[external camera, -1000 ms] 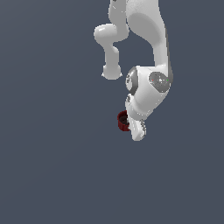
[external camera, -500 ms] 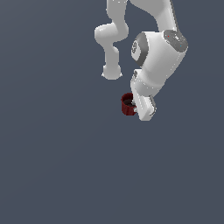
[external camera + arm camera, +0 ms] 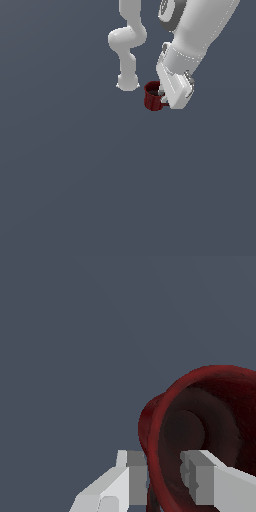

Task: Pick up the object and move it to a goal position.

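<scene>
The small dark red mug (image 3: pixel 152 97) hangs in my gripper (image 3: pixel 162 96) in the upper middle of the exterior view, lifted off the grey ground. In the wrist view the mug (image 3: pixel 210 406) fills the lower corner, its dark inside facing the camera. My gripper (image 3: pixel 165 478) is shut on the mug's rim wall: one finger (image 3: pixel 132 478) lies outside the wall and the other finger (image 3: pixel 200 478) lies inside the cup. The loop handle cannot be made out.
The white arm (image 3: pixel 195 35) reaches down from the top of the exterior view. Its base link (image 3: pixel 128 82) stands just to the exterior view's left of the mug. Plain grey ground (image 3: pixel 100 190) lies all around.
The arm has carried the mug upward and toward the exterior view's right over the last second. The grip on the mug stays the same.
</scene>
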Robot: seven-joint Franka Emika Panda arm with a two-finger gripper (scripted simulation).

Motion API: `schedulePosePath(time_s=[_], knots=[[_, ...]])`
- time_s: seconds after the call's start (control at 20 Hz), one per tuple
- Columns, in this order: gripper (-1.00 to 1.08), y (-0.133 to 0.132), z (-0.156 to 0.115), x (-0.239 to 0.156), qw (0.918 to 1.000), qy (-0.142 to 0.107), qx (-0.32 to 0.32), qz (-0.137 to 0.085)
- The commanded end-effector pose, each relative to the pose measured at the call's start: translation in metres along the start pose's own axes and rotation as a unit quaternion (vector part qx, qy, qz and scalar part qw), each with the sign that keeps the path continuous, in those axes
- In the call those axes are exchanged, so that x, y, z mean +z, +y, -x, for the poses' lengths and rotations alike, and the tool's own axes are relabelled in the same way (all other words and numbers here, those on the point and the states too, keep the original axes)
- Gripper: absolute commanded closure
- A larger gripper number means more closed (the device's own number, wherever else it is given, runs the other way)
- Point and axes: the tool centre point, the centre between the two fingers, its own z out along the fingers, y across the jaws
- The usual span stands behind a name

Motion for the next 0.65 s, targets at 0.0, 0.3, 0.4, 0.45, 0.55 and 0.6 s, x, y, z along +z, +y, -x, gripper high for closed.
schedulePosePath(time_s=[0.0,0.3,0.4,0.45,0.55,0.6], knots=[[1.08,0.008,0.001,-0.020,1.0000,0.000,0.000,-0.001],[1.08,0.019,0.003,-0.049,1.0000,0.000,0.000,-0.001],[1.08,0.021,0.003,-0.054,1.0000,0.000,0.000,-0.001],[1.08,0.021,0.003,-0.056,1.0000,0.000,0.000,-0.001],[1.08,0.022,0.004,-0.058,1.0000,0.000,0.000,-0.001],[1.08,0.022,0.004,-0.058,1.0000,0.000,0.000,-0.001]])
